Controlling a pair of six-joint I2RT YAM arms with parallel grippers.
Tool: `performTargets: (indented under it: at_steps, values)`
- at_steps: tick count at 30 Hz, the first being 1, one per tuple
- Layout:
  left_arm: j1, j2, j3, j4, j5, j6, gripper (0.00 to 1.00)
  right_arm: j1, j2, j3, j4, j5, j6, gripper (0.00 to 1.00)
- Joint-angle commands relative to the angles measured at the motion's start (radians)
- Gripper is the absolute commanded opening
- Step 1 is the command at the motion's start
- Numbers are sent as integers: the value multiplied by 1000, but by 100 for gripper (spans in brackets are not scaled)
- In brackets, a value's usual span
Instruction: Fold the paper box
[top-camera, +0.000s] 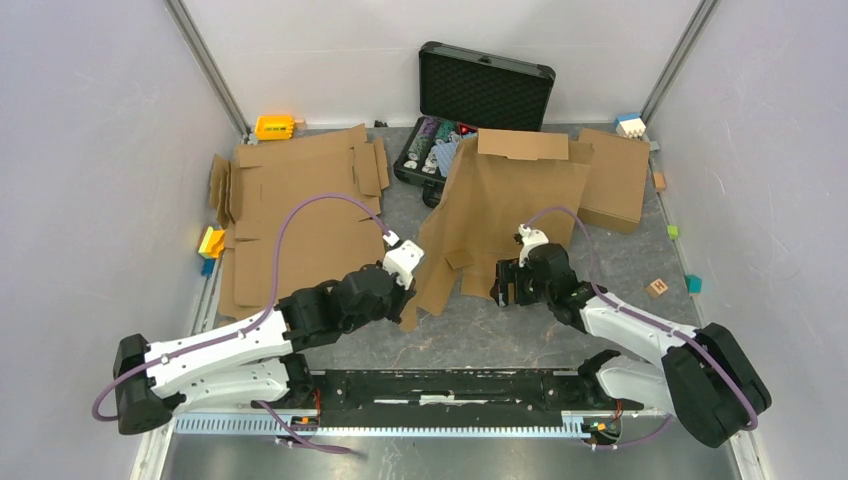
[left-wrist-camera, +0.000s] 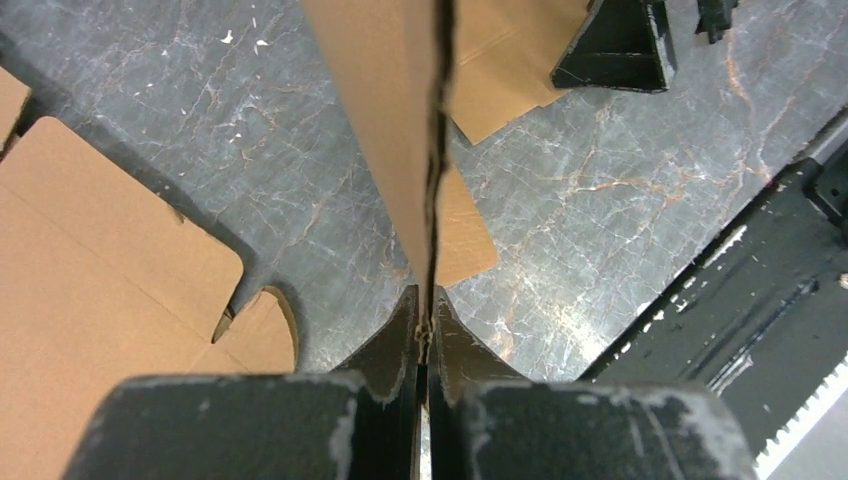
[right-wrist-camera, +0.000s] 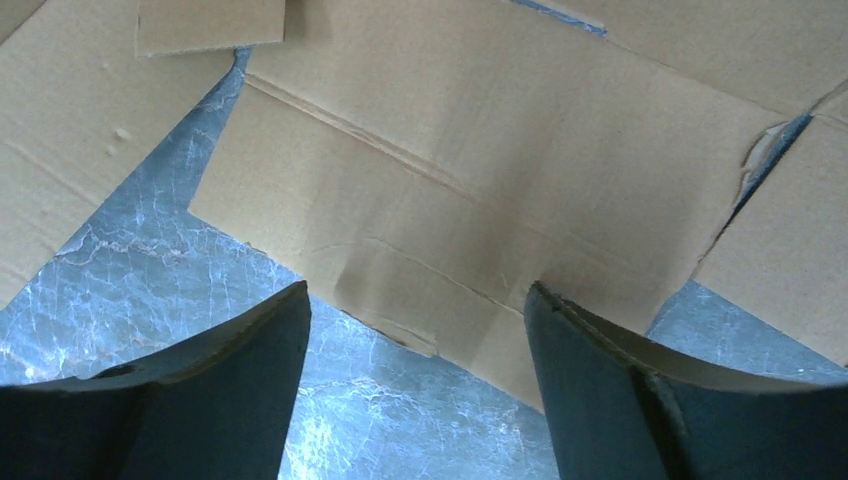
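Paper box (top-camera: 510, 200), still an unfolded brown cardboard sheet, stands tilted up mid-table, and its top overlaps the open black case (top-camera: 485, 85); we cannot tell if they touch. Left gripper (left-wrist-camera: 425, 318) has its fingers clamped together on the sheet's lower left edge, and the left wrist view shows the cardboard edge-on between them. Right gripper (right-wrist-camera: 417, 295) sits at the sheet's lower middle with its fingers wide apart and nothing pinched. We see a creased flap just ahead of it, above the grey table (top-camera: 500, 340). A second flat cardboard sheet (top-camera: 300, 215) lies on the left. A yellow toy (top-camera: 273, 126) is at the back left corner.
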Motion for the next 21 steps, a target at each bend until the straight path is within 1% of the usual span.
performTargets:
  at_steps: [1,4,6,12,14,19,21]
  values:
    - [-44,51,7,-70,-106,22,2,-28,-31,23,-76,-50,-51,88]
    - [-52,39,0,-46,-128,21,2,-29,-35,46,-111,-71,-87,94]
    - [-55,19,-15,-20,-131,26,2,-28,-31,59,-131,-70,-99,95]
    - [-71,-30,-94,85,-99,24,2,-28,-48,89,-160,-57,-102,96]
    - [-74,-36,-104,88,-113,13,2,-29,-51,107,-187,-55,-112,98]
    - [-79,-65,-122,101,-139,10,2,-28,-63,128,-245,-66,-176,98]
    - [-79,-69,-122,107,-141,13,2,-28,-64,143,-280,-39,-188,98]
